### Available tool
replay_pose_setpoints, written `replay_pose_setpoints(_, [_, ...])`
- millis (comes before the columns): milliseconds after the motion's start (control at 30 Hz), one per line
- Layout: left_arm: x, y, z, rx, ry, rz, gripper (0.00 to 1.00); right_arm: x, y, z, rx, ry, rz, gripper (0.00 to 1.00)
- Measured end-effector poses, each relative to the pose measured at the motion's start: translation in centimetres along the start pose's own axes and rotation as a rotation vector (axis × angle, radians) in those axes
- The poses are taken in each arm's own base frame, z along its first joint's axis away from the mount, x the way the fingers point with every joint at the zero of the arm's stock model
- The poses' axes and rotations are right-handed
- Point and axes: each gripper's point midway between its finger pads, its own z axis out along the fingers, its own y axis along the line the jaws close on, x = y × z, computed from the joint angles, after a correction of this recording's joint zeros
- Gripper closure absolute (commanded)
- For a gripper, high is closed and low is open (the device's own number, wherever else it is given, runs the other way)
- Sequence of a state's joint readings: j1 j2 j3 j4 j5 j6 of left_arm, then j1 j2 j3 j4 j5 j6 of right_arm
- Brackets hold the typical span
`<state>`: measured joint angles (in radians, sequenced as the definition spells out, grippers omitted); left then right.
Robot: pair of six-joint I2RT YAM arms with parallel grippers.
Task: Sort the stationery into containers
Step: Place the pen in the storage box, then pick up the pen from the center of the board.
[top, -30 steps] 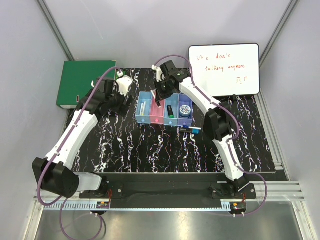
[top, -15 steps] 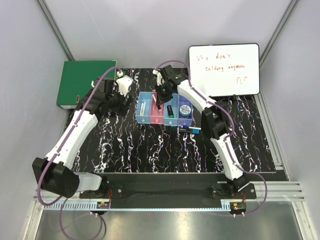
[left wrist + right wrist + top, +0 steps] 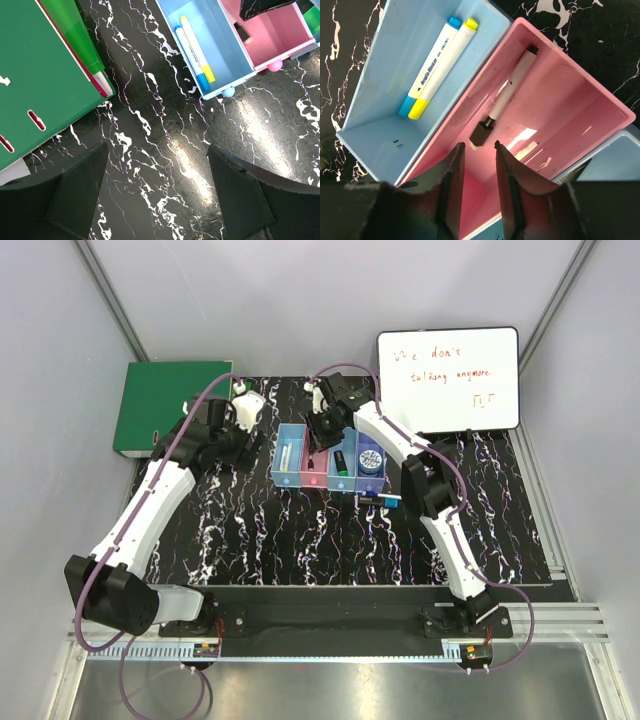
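pink plastic bin point(image 3: 580, 100) sits right under the right gripper point(image 3: 479, 146), whose jaws stand a little apart with nothing between them. the slim white pen with a black cap point(image 3: 512, 85) lies free on the bin floor just beyond them. best to lift straight up, clear of the bin walls, so neither jaw nudges the pen. the left gripper point(image 3: 155, 170) hangs wide open, holding nothing, over the black marbled tabletop point(image 3: 165, 115).

Left arm point(image 3: 150, 510) – white shells, black joint housings | Right arm point(image 3: 452, 540) – identical white-and-black build | Cables point(image 3: 215, 390) – purple, looped along each arm | Bases point(image 3: 110, 600) – black blocks at 6 o'clock | Left gripper point(image 3: 157, 150), right gripper point(image 3: 477, 146) – matt-black tapered fingers
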<state>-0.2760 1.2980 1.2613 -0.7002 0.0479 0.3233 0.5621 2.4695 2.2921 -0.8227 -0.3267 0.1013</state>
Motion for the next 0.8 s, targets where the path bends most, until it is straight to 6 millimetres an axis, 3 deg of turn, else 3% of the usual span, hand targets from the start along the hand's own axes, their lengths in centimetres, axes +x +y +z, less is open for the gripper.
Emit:
replay_pose_setpoints(133, [0.0, 0.0, 0.0, 0.002, 0.000, 0.000, 0.13, -0.1, 0.1, -0.6, 0.000, -0.005, -0.023, 0.61])
replay_pose_setpoints(267, [0.0, -0.1, 0.0, 0.007, -0.002, 0.000, 0.13, -0.9, 0.5, -2.6, 0.008, -0.033, -0.084, 0.60])
replay_pose_setpoints(367, [-0.1, -0.2, 0.0, 0.010, -0.003, 0.001, 0.13, -1.8, 1.2, -6.2, 0.022, -0.073, -0.179, 0.57])
replay_pose_setpoints(533, [-0.2, -0.4, 0.0, 0.031, -0.011, 0.027, 0.13, -1.6, 2.7, -14.9, 0.060, -0.122, -0.419, 0.51])
replay_pose_setpoints(667, [-0.4, -0.8, -0.2, 0.060, -0.028, 0.060, 0.12, 1.7, 2.0, -20.7, 0.148, -0.103, -0.599, 0.51])
replay_pose_setpoints(800, [-0.5, -1.5, -0.8, 0.092, -0.050, 0.086, 0.11, 7.5, -0.2, -22.9, 0.211, 0.013, -0.723, 0.50])
